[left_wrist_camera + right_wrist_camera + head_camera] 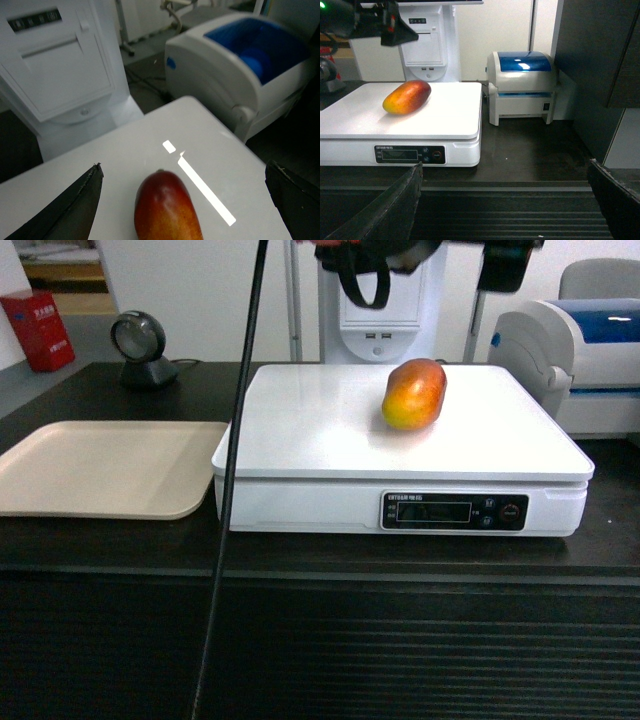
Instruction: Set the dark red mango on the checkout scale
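The dark red mango (414,393) lies on its side on the glossy platter of the white scale (300,430), right of centre. The scale stands on the black checkout (420,650). My left gripper (184,166) hangs open just above the mango (166,207); its black fingers (75,210) stand wide on either side without touching. In the right wrist view the same gripper (399,31) is above the mango (407,97). My right gripper (505,164) is open and empty, low in front of the checkout's ribbed front (520,215), right of the scale (460,125).
A beige tray (100,470) lies left of the scale, with a round scanner (140,350) behind it. A white and blue printer (580,350) stands at the right. A white terminal (375,320) rises behind the scale. A black cable (235,490) hangs down in front.
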